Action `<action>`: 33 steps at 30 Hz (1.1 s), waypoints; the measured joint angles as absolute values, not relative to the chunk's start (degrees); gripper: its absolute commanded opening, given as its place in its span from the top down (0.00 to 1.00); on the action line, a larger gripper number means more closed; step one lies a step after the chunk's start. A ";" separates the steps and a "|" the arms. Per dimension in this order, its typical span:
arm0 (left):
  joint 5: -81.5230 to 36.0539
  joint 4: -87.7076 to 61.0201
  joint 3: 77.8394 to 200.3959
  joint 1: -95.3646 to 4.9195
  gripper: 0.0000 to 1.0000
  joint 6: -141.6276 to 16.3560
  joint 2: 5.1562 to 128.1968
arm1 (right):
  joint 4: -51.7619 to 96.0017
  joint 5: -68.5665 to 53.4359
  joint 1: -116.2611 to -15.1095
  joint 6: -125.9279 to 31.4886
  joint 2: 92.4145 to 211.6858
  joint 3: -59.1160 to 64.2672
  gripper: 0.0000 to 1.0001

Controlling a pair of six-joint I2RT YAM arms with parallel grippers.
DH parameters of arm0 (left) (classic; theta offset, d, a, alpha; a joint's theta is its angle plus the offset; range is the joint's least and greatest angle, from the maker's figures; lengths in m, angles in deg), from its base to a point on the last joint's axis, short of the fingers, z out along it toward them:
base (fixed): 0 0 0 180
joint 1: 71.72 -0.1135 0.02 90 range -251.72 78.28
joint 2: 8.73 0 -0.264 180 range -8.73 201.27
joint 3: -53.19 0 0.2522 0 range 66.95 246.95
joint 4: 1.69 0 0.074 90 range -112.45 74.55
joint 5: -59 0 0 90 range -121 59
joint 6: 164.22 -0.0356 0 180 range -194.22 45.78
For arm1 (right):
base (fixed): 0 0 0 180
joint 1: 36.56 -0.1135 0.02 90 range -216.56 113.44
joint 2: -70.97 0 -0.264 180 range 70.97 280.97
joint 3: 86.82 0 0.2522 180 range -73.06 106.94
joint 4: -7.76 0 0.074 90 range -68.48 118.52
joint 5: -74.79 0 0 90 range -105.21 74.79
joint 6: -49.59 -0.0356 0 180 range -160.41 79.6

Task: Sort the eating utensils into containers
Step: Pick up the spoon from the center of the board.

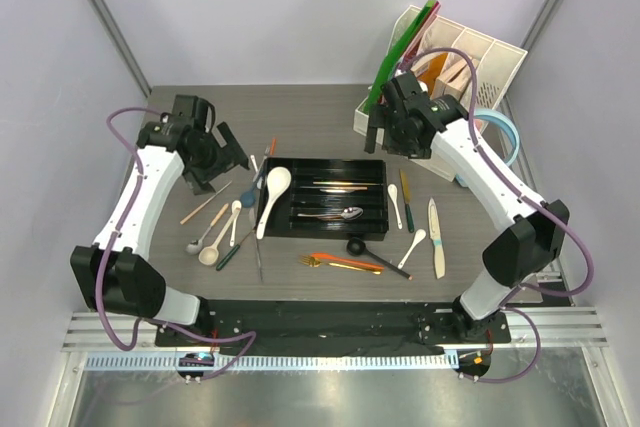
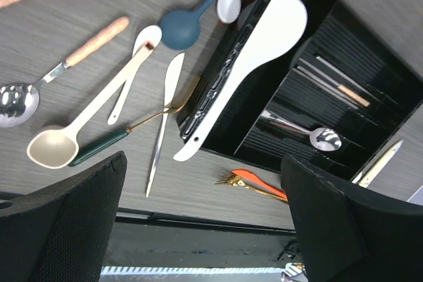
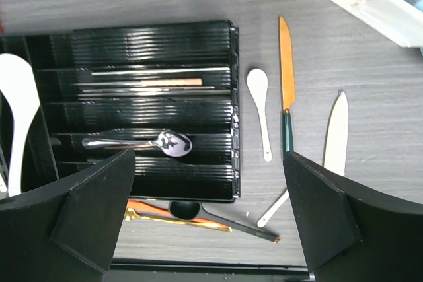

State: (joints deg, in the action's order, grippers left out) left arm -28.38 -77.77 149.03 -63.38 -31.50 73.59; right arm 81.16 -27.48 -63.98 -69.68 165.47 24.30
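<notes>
My left gripper (image 2: 203, 163) and right gripper (image 3: 209, 156) hang open, empty; the black cutlery tray (image 1: 325, 160) holds chopsticks (image 3: 152, 82) and a steel spoon (image 3: 142, 142), most utensils (image 1: 437, 239) loose at its three, six, nine o'clock.

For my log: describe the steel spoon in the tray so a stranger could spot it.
Find the black tray mid-table. In a nearer compartment lies a steel spoon, bowl rightward. It is the only metal spoon inside; the white spoon lies across the left end.
</notes>
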 measured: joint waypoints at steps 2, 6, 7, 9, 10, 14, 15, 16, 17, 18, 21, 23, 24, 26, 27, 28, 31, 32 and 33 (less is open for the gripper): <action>-28.45 -77.58 147.50 -63.38 0.01 -31.17 73.35 | 81.16 -27.41 -63.98 -69.68 165.07 23.12 0.00; -32.10 -77.62 145.62 -63.38 0.01 -31.41 73.27 | 81.36 -26.98 -63.96 -69.31 166.47 22.47 0.00; -32.67 -77.86 145.60 -63.47 0.01 -31.41 73.29 | 81.82 -26.95 -63.91 -69.09 167.63 23.39 0.00; -32.56 -77.86 145.54 -63.60 0.01 -31.34 73.29 | 83.08 -26.71 -63.50 -68.90 171.02 26.97 0.00; -32.01 -77.34 145.21 -63.62 0.01 -31.30 73.27 | 83.13 -26.34 -63.19 -68.81 172.75 28.81 0.00; -31.18 -75.76 142.65 -64.13 0.01 -31.36 73.20 | 83.02 -23.22 -61.20 -69.29 175.59 31.84 0.00; -31.18 -76.44 142.65 -64.78 0.00 -31.41 73.40 | 83.26 -21.97 -60.72 -69.73 175.57 31.84 0.00; -31.18 -76.85 142.65 -65.59 0.01 -31.58 73.53 | 83.28 -21.25 -60.48 -70.01 175.46 31.78 0.00; -31.23 -77.40 142.65 -66.62 0.01 -31.87 73.68 | 82.98 -20.51 -60.31 -70.40 175.22 31.25 0.00; -31.40 -77.97 142.61 -67.54 0.01 -32.41 73.94 | 82.67 -19.87 -60.28 -70.75 174.78 30.23 0.00; -32.95 -78.97 141.08 -69.35 0.00 -34.25 74.16 | 82.19 -18.50 -60.63 -71.41 172.92 25.64 0.00; -33.45 -79.46 139.85 -69.59 0.01 -35.39 74.16 | 82.67 -17.82 -60.87 -71.74 172.66 23.80 0.00; -33.50 -79.46 138.93 -69.61 0.03 -36.00 74.16 | 82.67 -17.56 -60.98 -71.80 172.66 23.36 0.00; -33.35 -79.37 137.71 -69.59 0.04 -36.96 74.45 | 82.76 -16.70 -60.98 -71.80 172.83 23.23 0.00; -33.08 -79.32 137.05 -69.59 0.04 -37.42 74.86 | 82.69 -16.35 -60.98 -71.80 172.86 23.30 0.00; -32.86 -79.15 136.44 -69.59 0.05 -37.79 75.47 | 82.71 -15.98 -60.98 -71.82 172.99 23.47 0.00; -33.06 -79.32 135.57 -69.59 0.09 -38.88 78.56 | 82.58 -15.24 -60.98 -71.78 174.01 24.35 0.00; -33.52 -79.56 135.48 -69.59 0.11 -39.21 80.26 | 82.65 -15.04 -60.98 -71.74 174.54 24.78 0.00; -33.87 -79.70 135.48 -69.59 0.14 -39.41 81.70 | 82.63 -14.85 -60.96 -71.69 175.11 25.22 0.00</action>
